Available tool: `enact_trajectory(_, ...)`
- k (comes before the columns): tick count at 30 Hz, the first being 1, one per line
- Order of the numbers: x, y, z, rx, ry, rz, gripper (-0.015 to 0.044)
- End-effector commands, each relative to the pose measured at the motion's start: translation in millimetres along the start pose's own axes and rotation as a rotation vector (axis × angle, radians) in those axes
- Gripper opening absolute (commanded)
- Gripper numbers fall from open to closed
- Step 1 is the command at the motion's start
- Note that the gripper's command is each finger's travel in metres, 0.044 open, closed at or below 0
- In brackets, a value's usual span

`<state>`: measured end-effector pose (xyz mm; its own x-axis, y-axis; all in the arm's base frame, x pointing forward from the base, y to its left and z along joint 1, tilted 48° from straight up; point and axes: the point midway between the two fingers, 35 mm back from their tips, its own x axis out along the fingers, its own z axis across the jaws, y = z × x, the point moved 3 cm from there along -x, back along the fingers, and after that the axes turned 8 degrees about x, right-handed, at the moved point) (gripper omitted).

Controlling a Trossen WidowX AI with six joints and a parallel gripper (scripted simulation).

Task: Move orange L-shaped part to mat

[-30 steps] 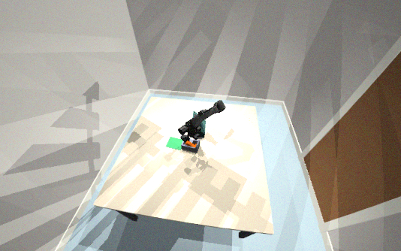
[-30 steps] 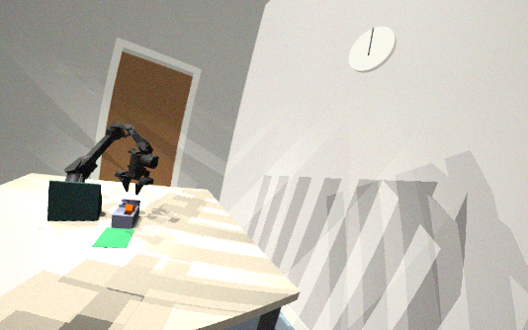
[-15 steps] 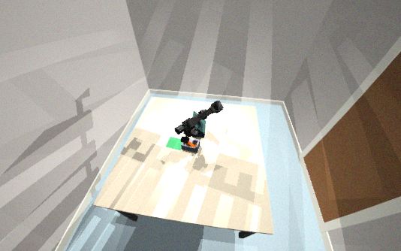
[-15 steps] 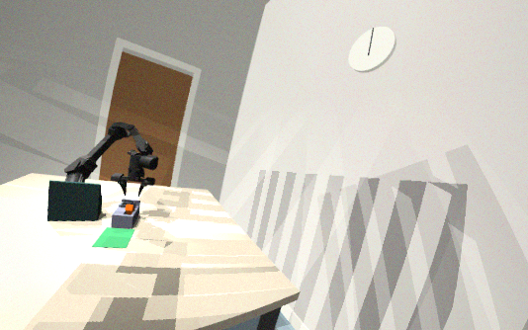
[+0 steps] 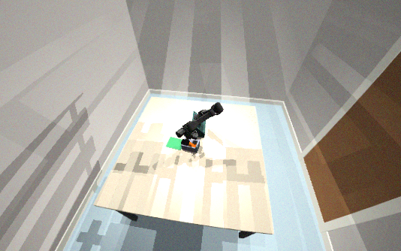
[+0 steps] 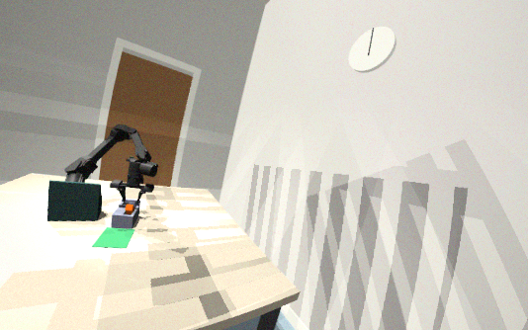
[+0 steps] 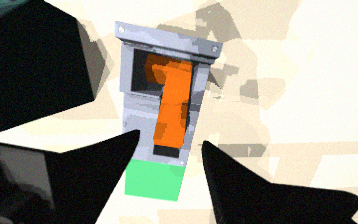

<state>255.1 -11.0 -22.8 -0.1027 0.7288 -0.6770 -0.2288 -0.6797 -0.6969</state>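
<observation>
The orange L-shaped part [image 5: 193, 144] [image 6: 130, 208] [image 7: 172, 110] lies in the grey tray [image 5: 190, 149] [image 6: 124, 219] [image 7: 140, 110]. Its L-shaped end is sunk in the deep side of the pocket, and its straight end is tipped up, with a dark gap beyond it. The green mat [image 5: 173, 143] [image 6: 114, 238] [image 7: 152, 180] adjoins the tray's end on the raised side. My gripper [image 6: 131, 201] [image 7: 171, 139] is open and empty above the tray, one finger on each side of the raised end. Its fingertips are hard to make out in the top view.
A dark green block [image 6: 74, 201] stands beside the tray, close to the arm. The tray has a raised rim wall at the L-shaped end. The pale table [image 5: 173, 188] [image 6: 208, 296] carries patchy shadows.
</observation>
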Motion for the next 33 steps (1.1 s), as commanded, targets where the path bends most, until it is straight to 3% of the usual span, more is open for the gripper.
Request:
enact_trajectory(1, 7, 0, 1, 0.006, -0.001, -0.004, 0.028)
enact_trajectory(23, 40, -1, 2, 0.005, -0.002, -0.007, 0.028)
enact_trajectory(28, 37, -1, 1, 0.0, -0.002, -0.003, 0.0149)
enact_trajectory(33, 37, -1, 1, 0.0, -0.002, -0.003, 0.0115)
